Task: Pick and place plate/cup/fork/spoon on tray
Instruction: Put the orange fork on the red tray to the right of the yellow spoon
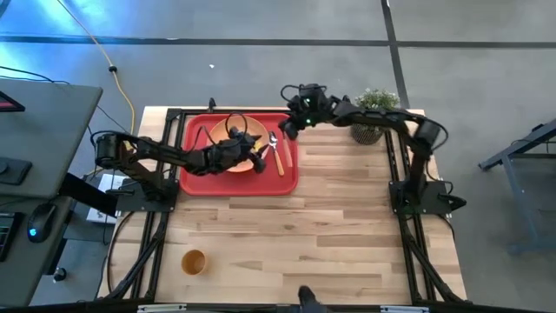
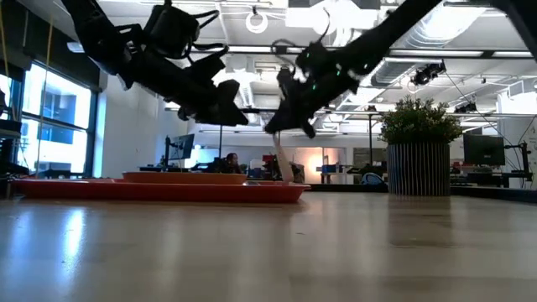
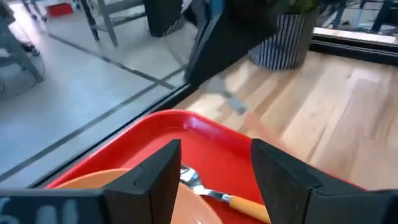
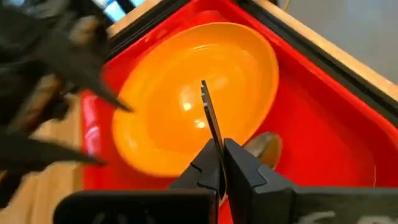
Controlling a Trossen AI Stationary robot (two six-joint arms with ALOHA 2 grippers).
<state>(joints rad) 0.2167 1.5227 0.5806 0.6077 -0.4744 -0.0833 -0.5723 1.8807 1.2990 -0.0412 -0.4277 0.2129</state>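
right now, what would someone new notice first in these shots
The red tray at the table's far left, with the orange plate and spoon on it. The right gripper holds the fork over the tray's right side, the open left gripper close by. The cup stands alone near the front edge.

arms: dark, jointed, slim | claws: black, two flat fingers (image 3: 155,186) | cables: black, looped along links
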